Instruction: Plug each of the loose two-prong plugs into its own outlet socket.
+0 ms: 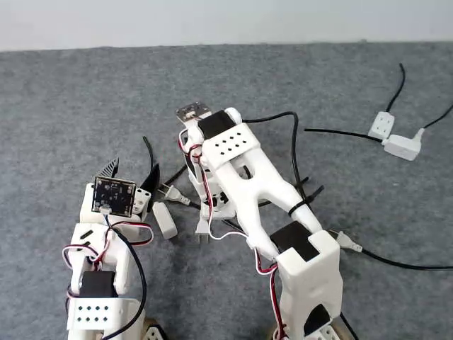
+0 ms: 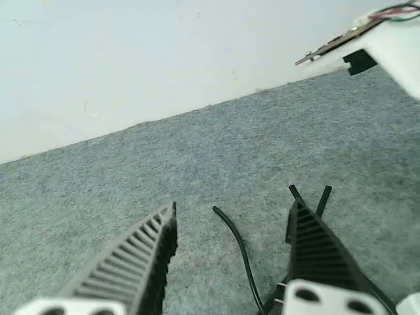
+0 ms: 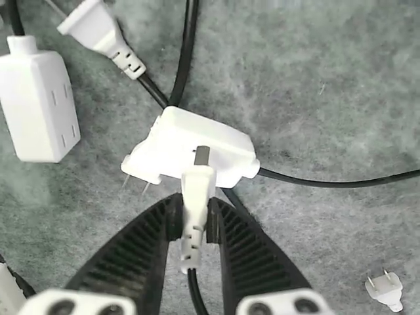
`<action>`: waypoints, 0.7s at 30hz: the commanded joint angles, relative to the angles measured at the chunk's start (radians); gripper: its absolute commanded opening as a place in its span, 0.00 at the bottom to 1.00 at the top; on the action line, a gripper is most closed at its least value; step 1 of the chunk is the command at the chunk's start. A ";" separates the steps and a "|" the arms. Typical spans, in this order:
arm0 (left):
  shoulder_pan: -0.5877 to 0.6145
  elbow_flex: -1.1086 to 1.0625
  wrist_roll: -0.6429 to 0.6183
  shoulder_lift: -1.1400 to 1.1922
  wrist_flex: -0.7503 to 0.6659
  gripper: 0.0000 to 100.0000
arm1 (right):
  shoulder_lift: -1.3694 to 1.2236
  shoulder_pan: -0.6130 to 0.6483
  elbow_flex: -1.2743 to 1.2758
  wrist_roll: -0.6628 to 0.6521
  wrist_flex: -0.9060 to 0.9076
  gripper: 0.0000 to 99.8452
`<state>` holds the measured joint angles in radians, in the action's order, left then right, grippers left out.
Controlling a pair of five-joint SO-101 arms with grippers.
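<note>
Arms stand side by side on a grey carpet (image 1: 71, 106). The right one stretches forward from the near edge, with its wrist bent down toward the floor. The right gripper (image 3: 195, 207) is clamped on a white plug (image 3: 197, 180), fingers pressed against both of its sides and its cord trailing back between them. That plug's metal tip lies over an outlet block, which has a two-prong piece at one end and whose black lead runs off across the carpet. Another outlet block (image 3: 36, 105) lies just beside, slots facing up, and a loose plug (image 3: 95, 26) lies near it. A small two-prong piece (image 3: 386, 289) sits well apart. The left arm is folded low and aims nearly level across the carpet. The left gripper (image 2: 235, 209) is spread wide and holds nothing, with a black cord (image 2: 236, 243) lying between its fingers.
</note>
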<state>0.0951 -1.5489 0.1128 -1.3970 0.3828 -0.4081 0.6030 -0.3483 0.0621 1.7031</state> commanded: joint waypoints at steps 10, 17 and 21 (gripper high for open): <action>0.003 0.012 -0.011 -0.002 -0.028 0.26 | 0.042 -0.007 -0.043 0.012 0.001 0.01; 0.003 0.012 -0.011 -0.002 -0.028 0.26 | 0.048 0.005 0.044 0.012 -0.035 0.01; 0.003 0.012 -0.011 -0.002 -0.028 0.26 | 0.045 0.008 0.061 0.015 -0.061 0.01</action>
<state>0.0951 -1.5489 0.1128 -1.3970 0.3828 -0.4066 0.5999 -0.2869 0.0621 1.6632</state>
